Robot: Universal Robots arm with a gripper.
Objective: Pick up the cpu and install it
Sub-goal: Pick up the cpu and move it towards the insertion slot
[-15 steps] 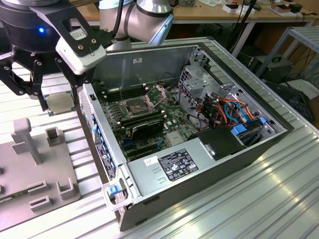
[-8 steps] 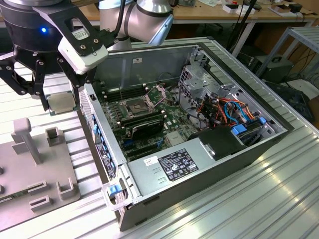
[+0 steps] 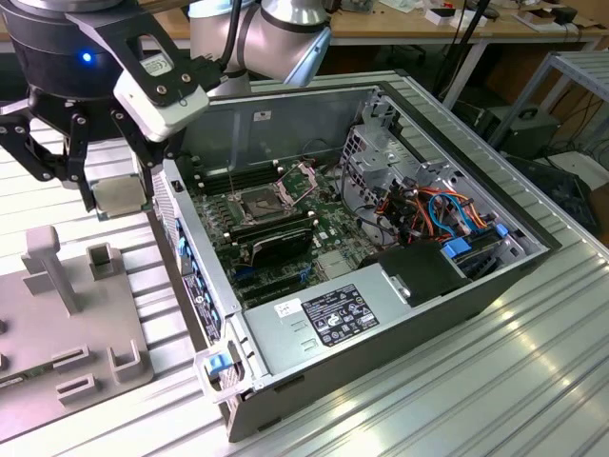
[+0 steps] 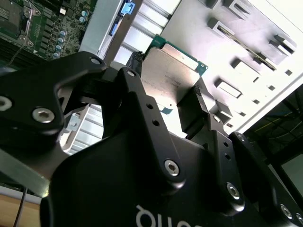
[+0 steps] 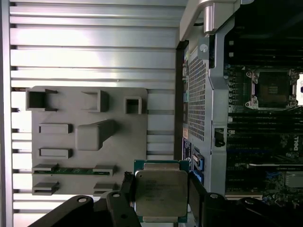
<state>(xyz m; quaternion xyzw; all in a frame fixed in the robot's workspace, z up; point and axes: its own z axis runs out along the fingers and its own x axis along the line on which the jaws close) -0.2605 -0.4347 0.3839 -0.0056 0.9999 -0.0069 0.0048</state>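
My gripper (image 3: 121,190) is shut on the cpu (image 3: 120,192), a flat square chip with a dull silver-grey top, and holds it by two opposite edges. In the exterior view it hangs above the ribbed table, between the grey fixture plate (image 3: 57,324) and the open computer case (image 3: 381,286). Both wrist views show the cpu (image 4: 170,75) (image 5: 161,194) clamped between the black fingers (image 4: 134,66) (image 5: 193,187). The dark square socket (image 3: 262,201) (image 5: 273,89) lies on the motherboard with its hinged metal frame (image 3: 300,176) raised, to the exterior view's right of the gripper.
The case's metal side wall (image 3: 195,257) (image 5: 208,94) stands between the gripper and the motherboard. Black memory sticks (image 3: 276,238) sit near the socket. A power supply (image 3: 333,314) and cables (image 3: 428,205) fill the case's right part. The fixture plate (image 5: 90,137) carries raised blocks and a green strip (image 5: 71,169).
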